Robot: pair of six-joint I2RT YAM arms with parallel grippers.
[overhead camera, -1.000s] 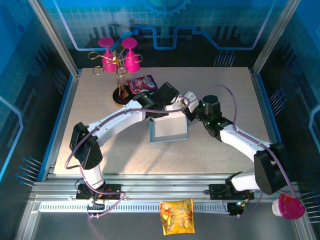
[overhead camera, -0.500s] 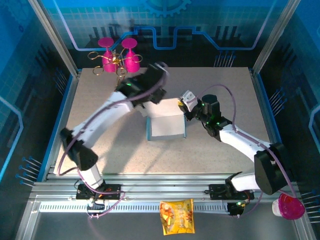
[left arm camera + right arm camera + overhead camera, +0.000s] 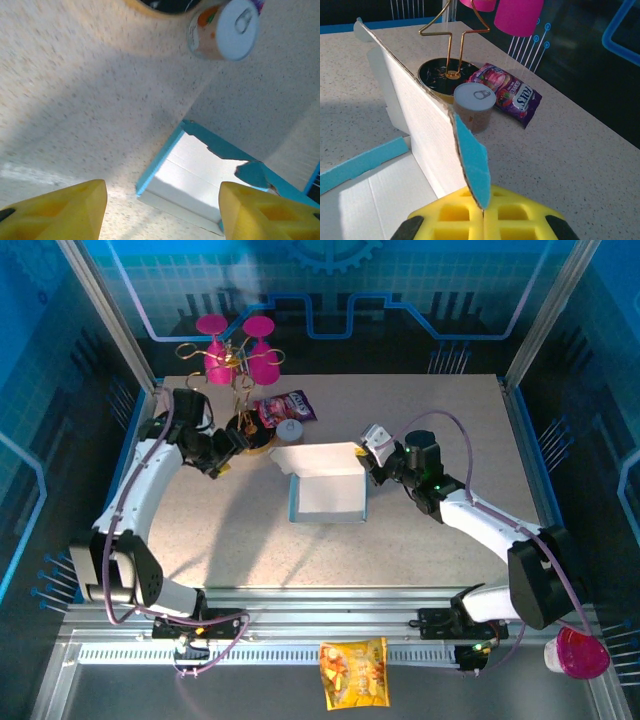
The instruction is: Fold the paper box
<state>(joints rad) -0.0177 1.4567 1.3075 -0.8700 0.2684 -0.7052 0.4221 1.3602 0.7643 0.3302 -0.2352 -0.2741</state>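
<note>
The paper box lies in the middle of the table, light blue outside and whitish inside, with low side walls up. Its back flap stands upright. My right gripper is shut on that flap's right corner; in the right wrist view the yellow fingers pinch the blue tab. My left gripper is off to the box's left, near the stand, and touches nothing. It is open: its yellow fingertips stand wide apart, with the paper box beyond them.
A gold stand with pink glasses and a dark round base is at the back left. A small can and a purple snack packet lie beside it. An orange packet rests on the front rail.
My left gripper let go of the box, opened and swung away to the far left by the stand. The right gripper has stayed shut on the flap, which now stands upright.
</note>
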